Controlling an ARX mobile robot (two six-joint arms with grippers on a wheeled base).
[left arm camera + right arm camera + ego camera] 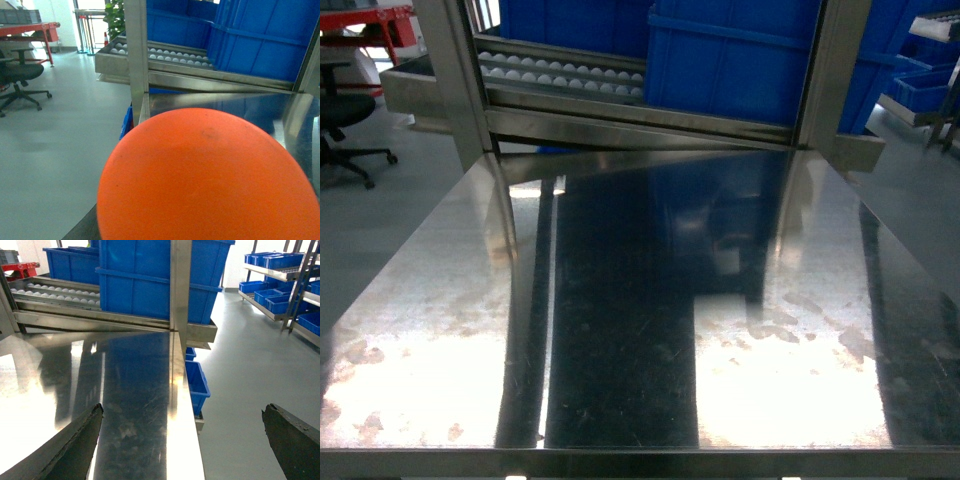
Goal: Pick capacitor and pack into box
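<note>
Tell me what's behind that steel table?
Behind the steel table runs a roller conveyor carrying blue bins. Their contents are hidden by their walls.

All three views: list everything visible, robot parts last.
steel table: one, silver, fills the head view
roller rack: one, steel with white rollers, behind the table
blue bins: several, blue, on the roller rack
floor bins: at least two, blue, below the table's right edge
shelf bins: several, blue, racks at far right
office chair: one, black, floor at far left
red table: one, red, behind the chair
plant: one, green, beyond the rack
orange rounded object: one, orange, against the left wrist camera; identity unclear
capacitor, box: not identifiable in any view
right gripper: dark fingers wide apart, empty, at the table's right edge
left gripper: holding the orange rounded object
</note>
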